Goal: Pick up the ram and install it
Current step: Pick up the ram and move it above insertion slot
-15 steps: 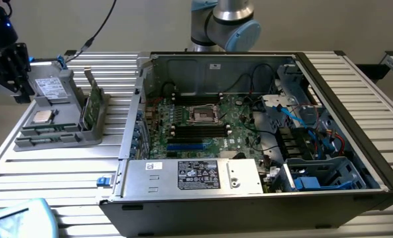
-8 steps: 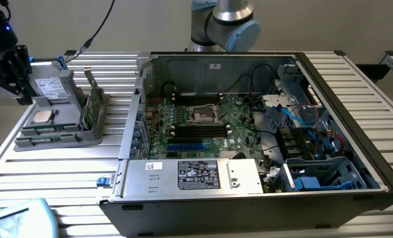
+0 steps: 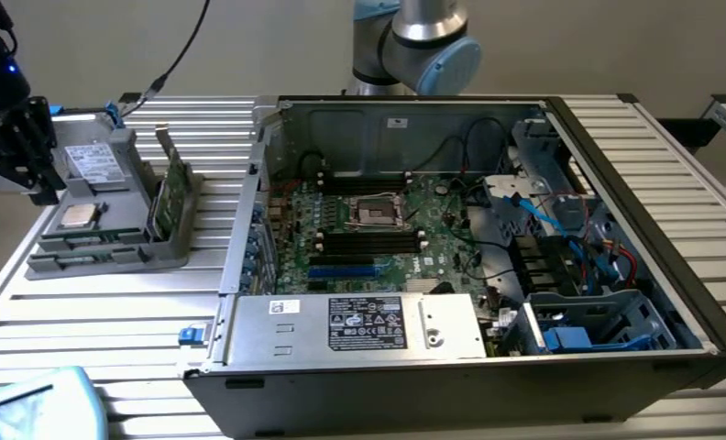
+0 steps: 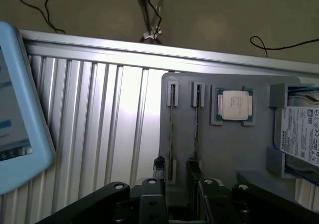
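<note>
1. Hovering over the gray tray [image 4: 224,154] at the tabletop's edge on the exterior view's left, the gripper [image 4: 176,168] has its black fingers [image 4: 158,167] apart, with nothing clamped between them.
2. The ram [image 4: 171,134] stands edge-on in a narrow slot of that tray, seen as a thin line just ahead of the fingers. Whether a finger touches it cannot be told.
3. A second stick [image 4: 196,129] stands in the parallel slot just beside the first.
4. Next to the slots a square silver processor [image 4: 233,104] lies flat in its recess. Its printing is too small to read.
5. At the tray's far end lies a hard drive [image 4: 300,134] whose white label reads "TOSHIBA". The finer lines under it are not legible.
6. From the exterior view, a taller green card [image 3: 170,197] stands upright along the tray's side nearest the computer case [image 3: 656,367].
7. The open case sits on the slatted tabletop [image 3: 106,321] from its middle toward the exterior view's right. Inside, the motherboard [image 3: 449,247] lies flat with the processor socket [image 3: 376,213] between long black slots.
8. The power supply [image 3: 357,325] along the case's near wall carries a black label with white marks that cannot be read.
9. A light-blue device [image 3: 27,403] rests at the tabletop's near corner on the exterior view's left.
</note>
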Controlling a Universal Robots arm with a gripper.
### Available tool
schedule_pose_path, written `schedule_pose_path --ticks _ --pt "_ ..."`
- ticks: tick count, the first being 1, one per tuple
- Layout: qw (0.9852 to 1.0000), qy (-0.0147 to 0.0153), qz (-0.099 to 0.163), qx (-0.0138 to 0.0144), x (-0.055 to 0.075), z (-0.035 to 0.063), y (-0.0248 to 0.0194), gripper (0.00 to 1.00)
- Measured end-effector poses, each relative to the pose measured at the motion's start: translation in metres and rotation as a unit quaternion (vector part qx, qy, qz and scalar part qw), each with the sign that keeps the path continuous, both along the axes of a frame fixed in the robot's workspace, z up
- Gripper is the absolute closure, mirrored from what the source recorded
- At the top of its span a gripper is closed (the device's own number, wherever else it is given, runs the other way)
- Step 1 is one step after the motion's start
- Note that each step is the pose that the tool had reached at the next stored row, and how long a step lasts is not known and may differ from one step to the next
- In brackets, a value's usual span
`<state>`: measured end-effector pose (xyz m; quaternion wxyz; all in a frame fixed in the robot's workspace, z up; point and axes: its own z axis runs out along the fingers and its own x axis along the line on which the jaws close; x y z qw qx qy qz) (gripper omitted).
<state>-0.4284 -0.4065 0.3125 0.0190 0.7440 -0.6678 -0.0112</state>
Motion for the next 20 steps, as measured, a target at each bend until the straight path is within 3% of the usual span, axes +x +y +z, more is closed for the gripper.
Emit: schedule_pose_path --ticks 9,13,20 --pt "1.0 -0.0016 0.004 0.0006 0.002 -0.0142 -0.0059 0.69" --pt "1.0 -0.0016 0.007 0.001 0.007 -0.0172 -0.0066 0.69" --pt "0.9998 -0.0016 0.015 0.009 0.012 -0.0247 -0.0083 0.69"
